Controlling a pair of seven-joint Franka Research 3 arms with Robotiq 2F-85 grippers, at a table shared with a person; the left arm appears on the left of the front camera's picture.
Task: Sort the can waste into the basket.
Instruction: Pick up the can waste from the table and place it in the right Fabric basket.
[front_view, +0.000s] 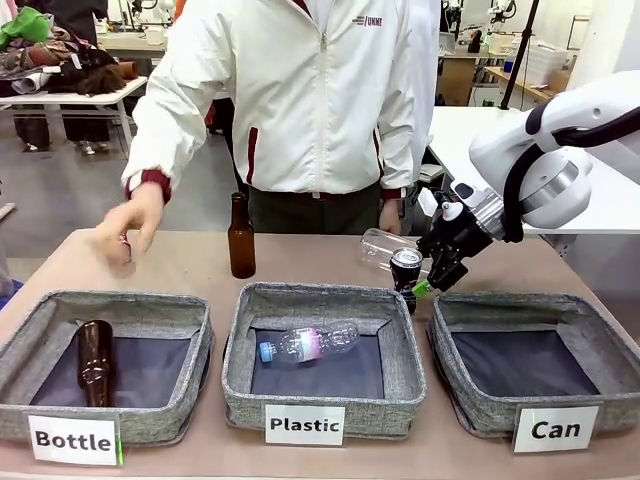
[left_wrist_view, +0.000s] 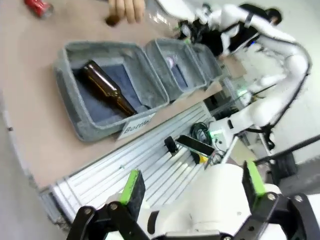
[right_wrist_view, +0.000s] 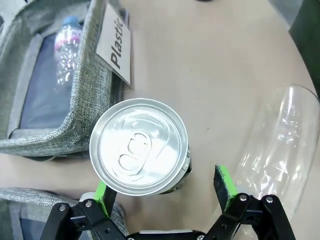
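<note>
- Leftmost, the left jaws stand released and bare, held off the table's (front_view: 200, 265) near edge, well apart from both cans.
- The red can (left_wrist_view: 37, 6) lies on the table near the person's hand (front_view: 130, 225), well left of the Can basket (front_view: 470, 310). Being crushed, it is likely light and uneven, and best taken across its flatter faces.
- The dark can (front_view: 405, 265) stands upright just behind the gap between the Plastic basket (front_view: 245, 340) and the Can basket.
- Its wall looks smooth and thin, so it is probably slippery and would dent under a hard squeeze. The tab seems unbroken, so it may be full and heavy, though that cannot be told.
- The right jaws are spread wide, with one green pad (right_wrist_view: 224, 181) on each side of the dark can, and they grip nothing yet. The side wall at mid-height is the place to take hold.
- A clear bottle (right_wrist_view: 280, 145) lies just beside the dark can, close to one pad, and could be nudged.
</note>
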